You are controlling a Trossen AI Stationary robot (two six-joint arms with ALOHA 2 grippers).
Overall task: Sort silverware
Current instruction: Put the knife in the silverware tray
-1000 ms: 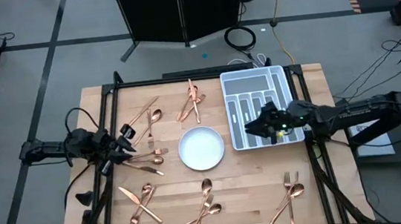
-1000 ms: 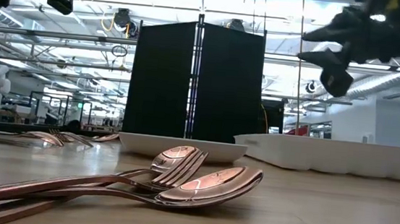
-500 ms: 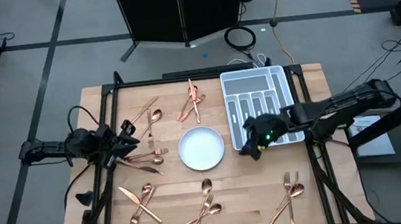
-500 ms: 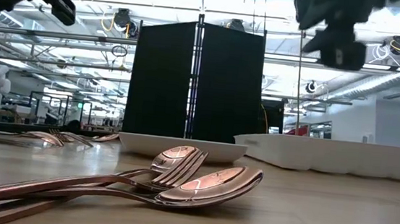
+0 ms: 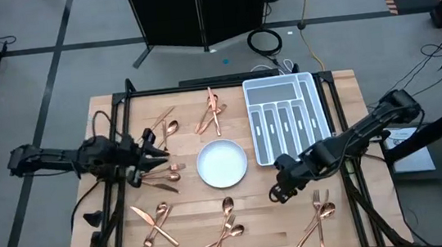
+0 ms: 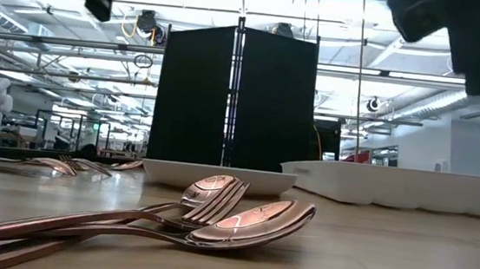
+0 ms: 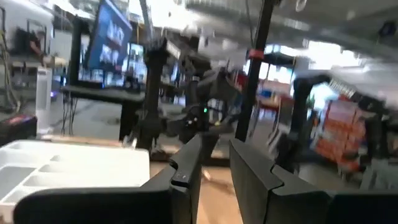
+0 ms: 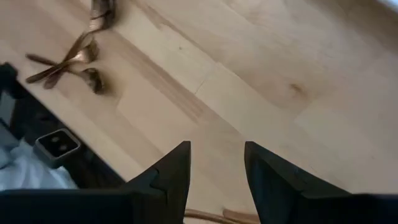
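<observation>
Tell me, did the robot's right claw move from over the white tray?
Yes. The right gripper has left the white tray and now hangs open over bare table nearer the front edge, beside the plate.

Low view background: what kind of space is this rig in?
Probably a robotics lab or industrial workshop, not a home. Behind the wooden table stands a black partition panel, under an open ceiling with exposed ducts and pipes. The high view shows cables loose on a grey floor.

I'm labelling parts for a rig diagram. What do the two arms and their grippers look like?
Both arms are dark, jointed, with black cables trailing. The left gripper and right gripper each have two flat, angular black fingers. A small green light glows on the right arm's wrist.
</observation>
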